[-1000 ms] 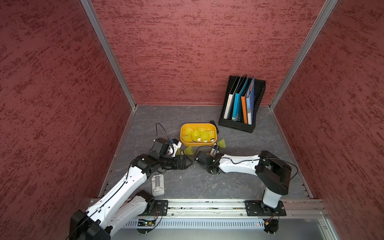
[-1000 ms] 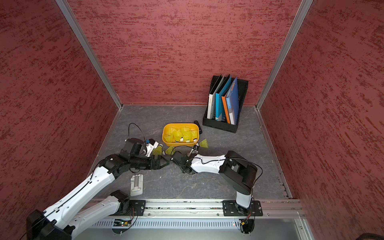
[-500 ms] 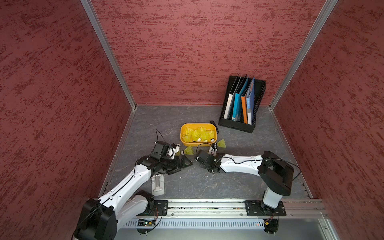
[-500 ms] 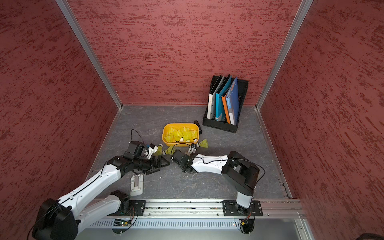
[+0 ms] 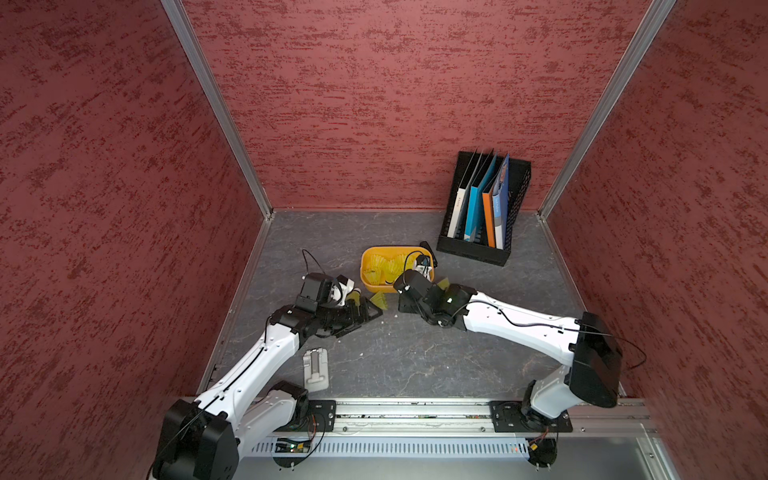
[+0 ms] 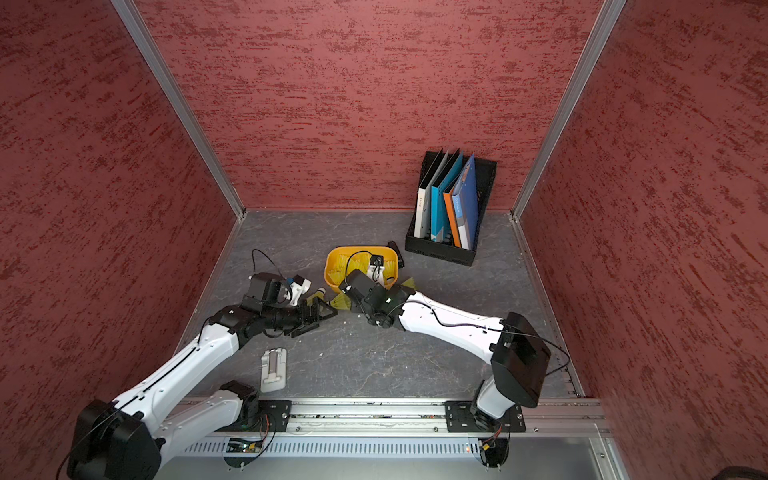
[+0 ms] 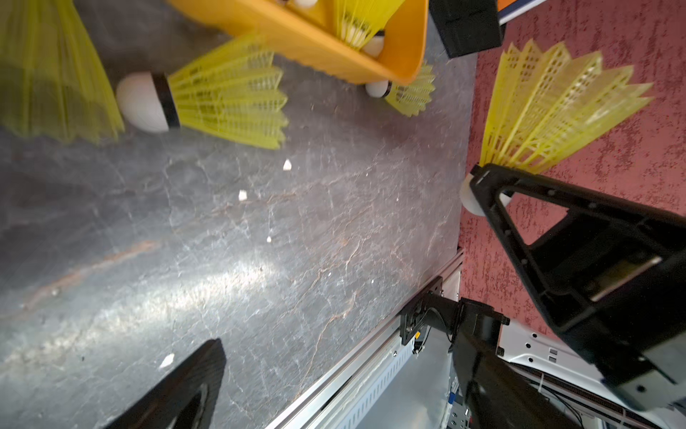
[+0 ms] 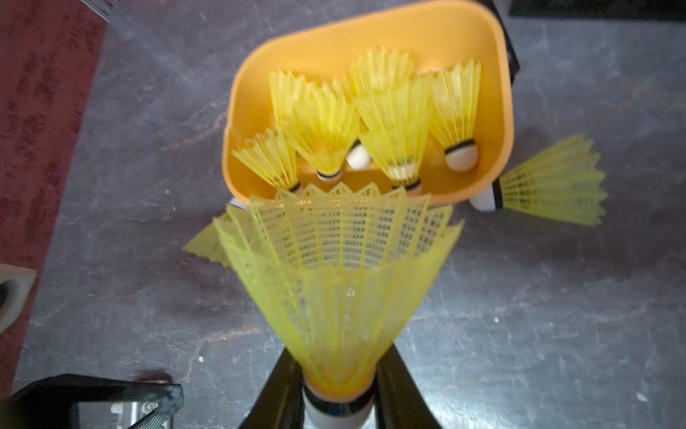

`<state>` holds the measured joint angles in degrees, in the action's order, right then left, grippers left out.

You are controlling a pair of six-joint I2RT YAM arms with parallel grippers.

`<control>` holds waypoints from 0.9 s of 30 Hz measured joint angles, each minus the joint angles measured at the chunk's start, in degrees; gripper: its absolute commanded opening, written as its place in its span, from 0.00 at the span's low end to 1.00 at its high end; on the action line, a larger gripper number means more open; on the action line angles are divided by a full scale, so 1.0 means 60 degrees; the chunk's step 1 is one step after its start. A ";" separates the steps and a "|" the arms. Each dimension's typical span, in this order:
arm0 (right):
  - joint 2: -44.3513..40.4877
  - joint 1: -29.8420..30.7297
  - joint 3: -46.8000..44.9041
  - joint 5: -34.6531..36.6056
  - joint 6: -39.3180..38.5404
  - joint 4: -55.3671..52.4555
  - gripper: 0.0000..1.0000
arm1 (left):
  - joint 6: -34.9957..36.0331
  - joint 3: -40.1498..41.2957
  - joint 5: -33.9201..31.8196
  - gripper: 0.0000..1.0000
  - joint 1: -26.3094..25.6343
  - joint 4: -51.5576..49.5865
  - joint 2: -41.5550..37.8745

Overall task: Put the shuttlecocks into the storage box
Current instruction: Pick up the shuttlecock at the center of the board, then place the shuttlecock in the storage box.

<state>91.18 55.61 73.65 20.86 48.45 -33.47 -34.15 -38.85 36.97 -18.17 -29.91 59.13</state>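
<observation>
The orange-yellow storage box (image 5: 365, 272) (image 6: 330, 268) (image 8: 371, 37) sits mid-floor with several yellow-green shuttlecocks (image 8: 393, 126) inside. My right gripper (image 8: 337, 405) (image 5: 406, 291) is shut on the white tip of a shuttlecock (image 8: 341, 282) (image 7: 549, 111), just off the box's near wall, skirt pointing at the box. My left gripper (image 5: 362, 311) (image 7: 341, 386) is open and holds nothing, well above the floor in front of the box's left end. Loose shuttlecocks lie by it (image 7: 222, 96) (image 5: 379, 300), and one lies at the box's right corner (image 8: 549, 182) (image 5: 442, 283).
A black mesh file rack (image 5: 484, 216) with folders stands at the back right. A flat grey clip-like piece (image 5: 316, 365) lies near the left arm's base. A small black object (image 5: 428, 247) rests behind the box. The metal rail (image 5: 415, 409) runs along the front edge.
My right gripper has carried its shuttlecock up off the floor toward the box's near wall. The left arm has shifted slightly, its gripper still open.
</observation>
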 measured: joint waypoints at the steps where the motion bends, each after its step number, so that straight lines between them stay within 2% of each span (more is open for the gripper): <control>1: 0.0069 -0.0138 0.0259 -0.0051 -0.0215 -0.0015 0.19 | 0.0073 -0.0215 -0.0040 1.00 0.0062 0.0004 0.0102; 8: 0.1705 -0.0991 0.2280 -0.0597 -0.1399 -0.0127 0.20 | 0.0699 -0.1472 -0.0608 1.00 0.0270 -0.0011 0.1177; 14: 0.3162 -0.1279 0.3628 -0.0827 -0.1767 -0.0477 0.20 | 0.1286 -0.2248 -0.1290 1.00 0.0433 -0.0310 0.1749; 27: 0.4597 -0.1581 0.5187 -0.0831 -0.1829 -0.1042 0.20 | 0.1559 -0.2473 -0.1705 1.00 0.0557 -0.0375 0.1858</control>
<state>118.76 46.13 104.77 15.88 37.47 -39.72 -24.80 -53.69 26.74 -14.83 -32.16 70.28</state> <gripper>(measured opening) 0.297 0.996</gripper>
